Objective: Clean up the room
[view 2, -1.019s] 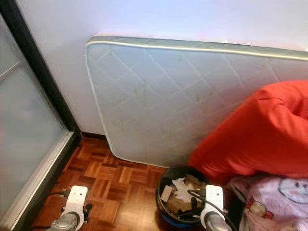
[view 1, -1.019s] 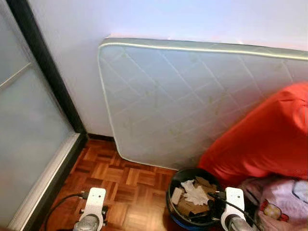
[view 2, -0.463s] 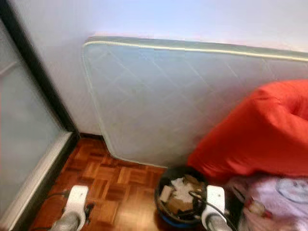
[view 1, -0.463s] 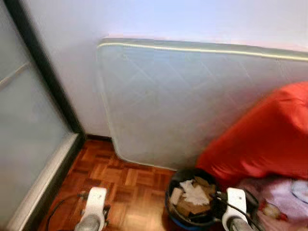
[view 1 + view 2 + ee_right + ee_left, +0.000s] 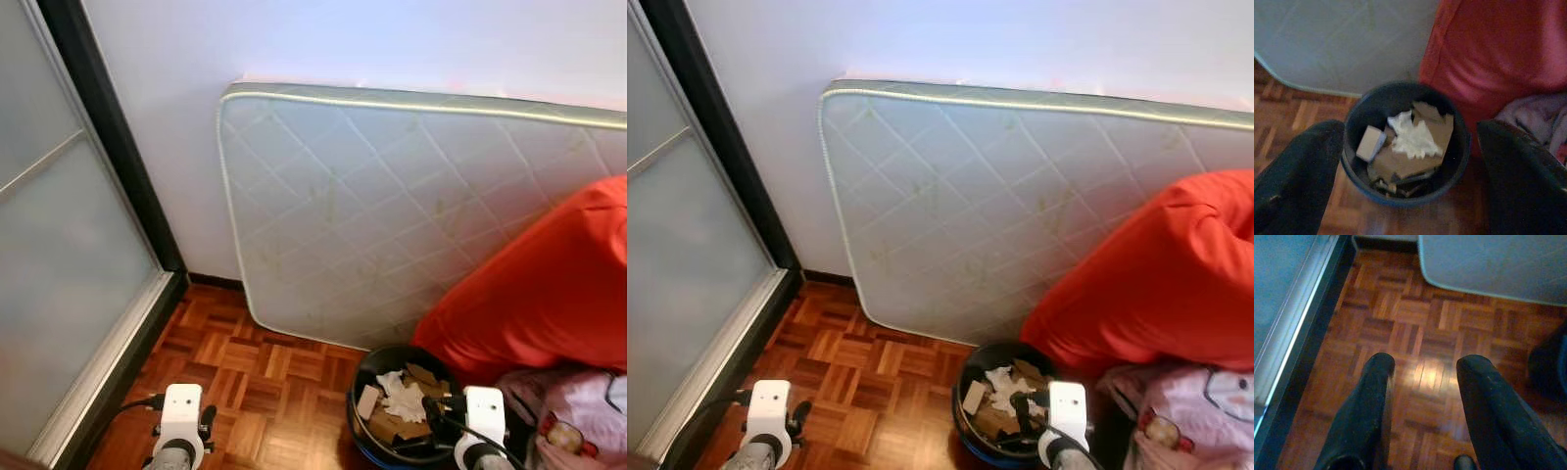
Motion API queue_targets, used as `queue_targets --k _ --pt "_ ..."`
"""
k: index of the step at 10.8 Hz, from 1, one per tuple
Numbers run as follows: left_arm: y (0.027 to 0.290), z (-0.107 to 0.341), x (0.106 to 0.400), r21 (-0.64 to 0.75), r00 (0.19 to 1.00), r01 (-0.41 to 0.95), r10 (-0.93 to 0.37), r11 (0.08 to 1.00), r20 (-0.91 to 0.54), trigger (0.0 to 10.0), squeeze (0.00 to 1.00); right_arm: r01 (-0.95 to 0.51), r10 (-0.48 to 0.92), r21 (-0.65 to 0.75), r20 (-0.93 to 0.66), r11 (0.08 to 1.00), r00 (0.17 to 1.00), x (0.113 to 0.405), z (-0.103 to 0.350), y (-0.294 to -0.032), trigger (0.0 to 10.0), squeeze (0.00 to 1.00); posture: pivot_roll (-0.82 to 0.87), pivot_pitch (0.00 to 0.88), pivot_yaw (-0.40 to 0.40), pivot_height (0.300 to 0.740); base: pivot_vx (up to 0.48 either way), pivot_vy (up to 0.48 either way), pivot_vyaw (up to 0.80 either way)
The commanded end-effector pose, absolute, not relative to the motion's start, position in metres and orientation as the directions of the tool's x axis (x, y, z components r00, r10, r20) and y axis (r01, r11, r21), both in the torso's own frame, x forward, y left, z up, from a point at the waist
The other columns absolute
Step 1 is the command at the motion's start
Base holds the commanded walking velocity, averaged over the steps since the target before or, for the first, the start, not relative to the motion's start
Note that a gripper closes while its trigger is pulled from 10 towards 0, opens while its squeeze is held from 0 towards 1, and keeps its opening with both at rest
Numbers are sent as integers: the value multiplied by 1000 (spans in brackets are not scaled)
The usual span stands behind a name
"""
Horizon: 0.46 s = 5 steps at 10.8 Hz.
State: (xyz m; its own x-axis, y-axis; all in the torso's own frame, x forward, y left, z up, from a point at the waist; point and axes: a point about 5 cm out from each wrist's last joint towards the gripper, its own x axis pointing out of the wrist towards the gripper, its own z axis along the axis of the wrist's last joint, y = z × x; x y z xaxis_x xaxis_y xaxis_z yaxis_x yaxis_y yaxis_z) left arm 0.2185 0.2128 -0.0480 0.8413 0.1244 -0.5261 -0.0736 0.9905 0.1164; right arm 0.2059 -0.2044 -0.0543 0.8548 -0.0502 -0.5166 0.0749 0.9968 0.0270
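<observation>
A black waste bin [image 5: 370, 377] stands on the parquet floor at the foot of a red beanbag [image 5: 549, 294]. It holds cardboard scraps [image 5: 1415, 154] and a crumpled white tissue [image 5: 1413, 139]. My right gripper [image 5: 1410, 147] hangs open above the bin, one black finger on either side of it. My left gripper [image 5: 1425, 382] is open over bare parquet, with nothing between its fingers. Both white wrists, left [image 5: 182, 416] and right [image 5: 482, 419], show at the bottom of the left eye view.
A quilted mattress [image 5: 392, 206] leans on its side against the white wall. A frosted glass sliding door [image 5: 69, 274] with a black frame closes the left side. Pink and white printed cloth [image 5: 578, 411] lies bunched at the lower right. Open parquet [image 5: 255, 382] lies between door and bin.
The whole picture has shifted slightly right and sharpened after blur, so the camera moved. The bin and the mattress keep their places relative to each other, but both arms have moved a little.
</observation>
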Motion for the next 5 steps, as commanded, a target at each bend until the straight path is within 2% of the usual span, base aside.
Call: queue_targets --k 1,2,3,5 --pt "209 -47 219 113 855 -54 104 992 -507 10000 0 108 -83 27 -470 994 879 209 -48 -214 10000 0 132 7 -17 740 0 0 0" --pt "205 -48 220 104 846 -43 91 994 -525 10000 0 167 -135 23 -487 986 863 205 -49 -226 10000 0 129 10 -19 740 0 0 0" --pt "205 -51 220 102 826 -47 96 994 -556 10000 0 253 -204 15 -547 967 812 194 -56 -236 10000 0 124 4 -20 740 0 0 0" --pt "207 -60 212 120 750 -35 106 992 -653 10000 0 329 -240 -1 -686 944 687 175 -73 -234 10000 0 138 0 0 740 0 0 0"
